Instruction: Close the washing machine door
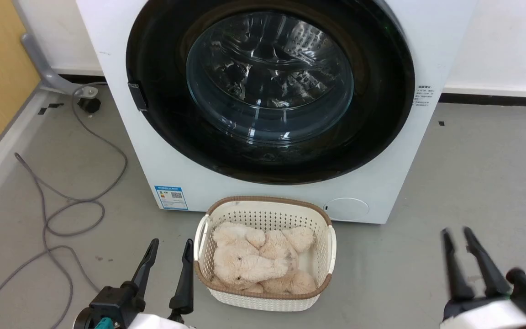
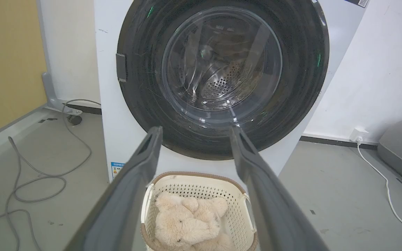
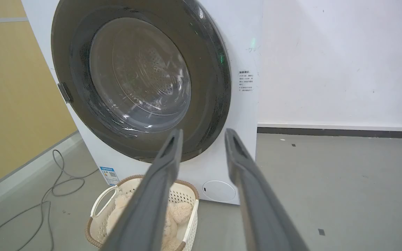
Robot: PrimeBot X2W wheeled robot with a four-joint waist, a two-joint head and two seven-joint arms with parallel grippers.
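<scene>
Bearing a blue label point(image 1: 170, 197), the washing machine point(image 1: 153, 160) has illegible small print point(image 1: 424, 97).

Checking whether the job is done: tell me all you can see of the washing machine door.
The washing machine door is a large round one: a wide glossy black ring around a bulging clear glass bowl, through which the perforated steel drum shows. A small dark tab sits on its left edge. It lies flat against the white front of the washing machine, looking shut, nearly as wide as the cabinet. Nothing touches it.
</scene>
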